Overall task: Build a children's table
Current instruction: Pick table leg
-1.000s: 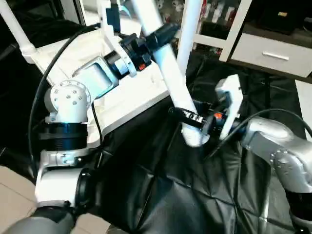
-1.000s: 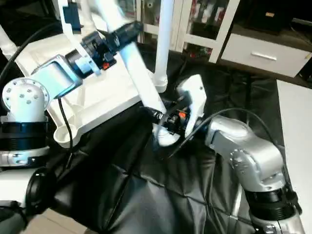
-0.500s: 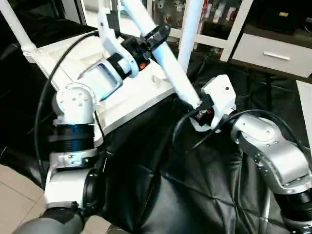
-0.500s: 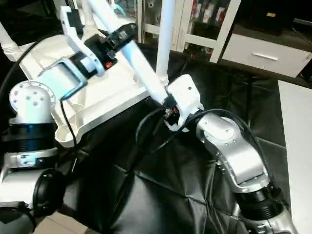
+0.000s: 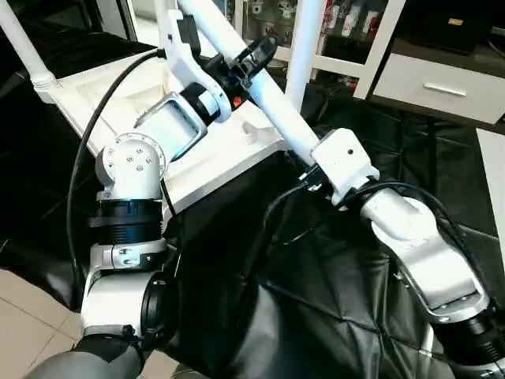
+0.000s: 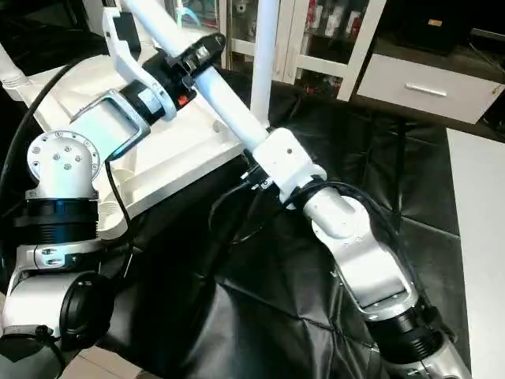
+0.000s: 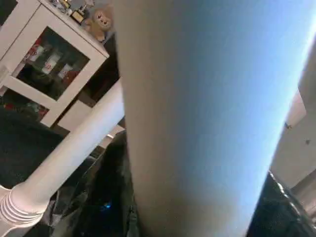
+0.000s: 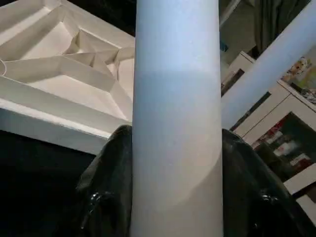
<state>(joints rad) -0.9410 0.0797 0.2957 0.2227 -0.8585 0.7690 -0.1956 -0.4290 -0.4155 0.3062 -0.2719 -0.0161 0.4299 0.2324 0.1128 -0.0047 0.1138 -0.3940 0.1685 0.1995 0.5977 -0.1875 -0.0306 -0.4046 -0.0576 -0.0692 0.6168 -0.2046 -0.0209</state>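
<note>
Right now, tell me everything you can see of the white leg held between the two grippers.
The leg is a long, smooth white tube that looks like plastic, held aslant above the corner of the upturned tabletop. The left gripper clasps it high up; the right gripper holds its lower end, which is hidden. It is not yet in a socket.

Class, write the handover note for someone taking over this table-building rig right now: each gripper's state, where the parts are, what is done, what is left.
Left gripper: black fingers around the upper part of a slanted white leg; how firmly it grips is unclear.
Right gripper: shut on the same leg's lower end, beside the tabletop's near corner.
Tabletop: upside down on the black cloth, ribbed underside up.
Done: three legs stand upright, one at the near right corner, one at the far left, one at the far corner behind the left gripper.
Left: seat the held leg in the last free corner socket.
</note>
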